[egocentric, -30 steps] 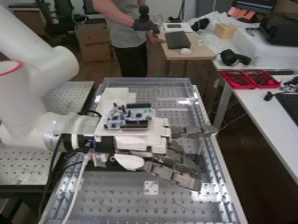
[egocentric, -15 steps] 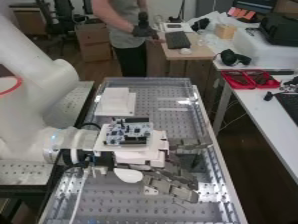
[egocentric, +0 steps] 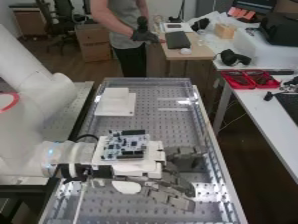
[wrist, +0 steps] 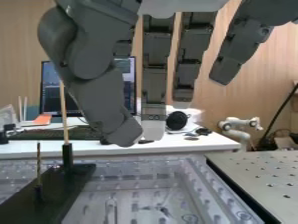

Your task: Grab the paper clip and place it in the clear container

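In the high view the hand (egocentric: 171,196) is over the nearer half of the perforated bench, its dark fingers stretched toward the bench's right side. Its fingers (wrist: 154,65) hang down loosely extended and apart in the wrist view, holding nothing that I can see. A slim, pale looped shape (wrist: 111,210) lies below them on the bench and looks like the paper clip, though I cannot be sure. I cannot clearly tell the clear container from the see-through walls and faint outlines around the perforated surface.
A white stepped block (egocentric: 116,103) sits on the bench's far left part. A black base (wrist: 54,186) with upright thin rods stands in the wrist view. Clear raised edges (egocentric: 211,145) run along the bench. Red trays (egocentric: 247,79) rest on the right-hand table.
The hand and arm have come down closer to the bench, uncovering the white stepped block. The fingers look extended throughout.
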{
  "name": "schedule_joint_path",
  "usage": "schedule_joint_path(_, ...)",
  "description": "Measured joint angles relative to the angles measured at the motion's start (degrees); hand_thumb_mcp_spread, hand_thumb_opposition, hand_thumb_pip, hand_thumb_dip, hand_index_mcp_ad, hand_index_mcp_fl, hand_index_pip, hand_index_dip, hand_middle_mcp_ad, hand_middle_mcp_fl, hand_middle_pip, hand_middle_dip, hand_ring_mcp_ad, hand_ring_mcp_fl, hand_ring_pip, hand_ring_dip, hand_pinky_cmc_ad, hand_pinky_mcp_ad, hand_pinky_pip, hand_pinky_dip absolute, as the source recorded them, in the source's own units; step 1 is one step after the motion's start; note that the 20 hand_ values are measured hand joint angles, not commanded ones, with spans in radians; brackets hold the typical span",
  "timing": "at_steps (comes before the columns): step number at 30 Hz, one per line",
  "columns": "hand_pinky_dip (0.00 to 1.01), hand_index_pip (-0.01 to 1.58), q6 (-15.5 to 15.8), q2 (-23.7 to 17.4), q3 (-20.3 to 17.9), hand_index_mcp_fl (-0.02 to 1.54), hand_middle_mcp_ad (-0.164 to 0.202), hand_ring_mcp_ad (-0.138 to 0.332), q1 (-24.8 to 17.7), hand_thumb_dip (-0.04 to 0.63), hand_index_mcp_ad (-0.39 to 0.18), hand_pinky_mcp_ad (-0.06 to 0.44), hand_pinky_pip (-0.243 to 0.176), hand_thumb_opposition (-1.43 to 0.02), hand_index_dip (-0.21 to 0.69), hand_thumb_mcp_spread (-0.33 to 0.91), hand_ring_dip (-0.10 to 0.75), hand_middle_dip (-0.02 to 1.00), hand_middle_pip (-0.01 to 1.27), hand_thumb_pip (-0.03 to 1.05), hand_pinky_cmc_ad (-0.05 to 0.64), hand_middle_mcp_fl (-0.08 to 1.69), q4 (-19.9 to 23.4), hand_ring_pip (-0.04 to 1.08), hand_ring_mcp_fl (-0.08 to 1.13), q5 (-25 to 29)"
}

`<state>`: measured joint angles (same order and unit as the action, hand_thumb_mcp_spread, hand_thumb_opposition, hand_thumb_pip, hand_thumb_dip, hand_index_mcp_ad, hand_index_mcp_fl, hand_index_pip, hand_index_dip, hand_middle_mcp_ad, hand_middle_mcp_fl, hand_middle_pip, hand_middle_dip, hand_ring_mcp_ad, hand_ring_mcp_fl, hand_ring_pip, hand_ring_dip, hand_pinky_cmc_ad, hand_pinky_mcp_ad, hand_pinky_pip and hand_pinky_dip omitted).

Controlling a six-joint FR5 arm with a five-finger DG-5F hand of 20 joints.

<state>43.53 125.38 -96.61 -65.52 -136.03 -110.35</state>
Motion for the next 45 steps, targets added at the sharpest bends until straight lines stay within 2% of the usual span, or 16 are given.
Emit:
schedule_joint_path(6, 0.19, 0.20, -0.7, 1.1, 0.2, 0.04, -0.037, 0.019, 0.7, 0.288, -0.152, 0.250, 0.068, -0.90, -0.185, 0.63, 0.501, 0.72, 0.70, 0.66, 0.456, 0.62, 0.7, 0.08, 0.48, -1.5)
schedule_joint_path(12, 0.19, 0.22, -1.4, 1.7, -0.1, 0.03, -0.037, 0.019, 1.0, 0.288, -0.152, 0.250, 0.068, -0.93, -0.188, 0.66, 0.497, 0.72, 0.80, 0.66, 0.456, 0.69, 1.6, 0.08, 0.47, -2.0)
schedule_joint_path(13, 0.19, 0.23, -1.4, 1.7, -0.2, 0.04, -0.051, 0.021, 1.0, 0.288, -0.150, 0.250, 0.068, -0.93, -0.188, 0.66, 0.501, 0.72, 0.81, 0.66, 0.459, 0.70, 1.8, 0.08, 0.48, -2.0)
schedule_joint_path(17, 0.19, 0.23, -1.7, 1.8, -0.4, 0.04, -0.054, 0.019, 1.0, 0.290, -0.152, 0.248, 0.068, -0.95, -0.188, 0.68, 0.501, 0.73, 0.84, 0.66, 0.459, 0.71, 2.2, 0.08, 0.48, -2.0)
schedule_joint_path(30, 0.19, 0.24, -1.8, 1.8, -0.7, 0.04, -0.052, 0.023, 0.9, 0.290, -0.154, 0.248, 0.073, -0.95, -0.188, 0.67, 0.501, 0.75, 0.79, 0.67, 0.459, 0.65, 1.4, 0.08, 0.49, -2.7)
schedule_joint_path(45, 0.19, 0.25, -1.6, 2.2, -1.2, 0.03, -0.052, 0.019, 1.0, 0.288, -0.162, 0.248, 0.070, -0.95, -0.188, 0.67, 0.501, 0.75, 0.79, 0.69, 0.457, 0.65, 1.1, 0.09, 0.49, -4.6)
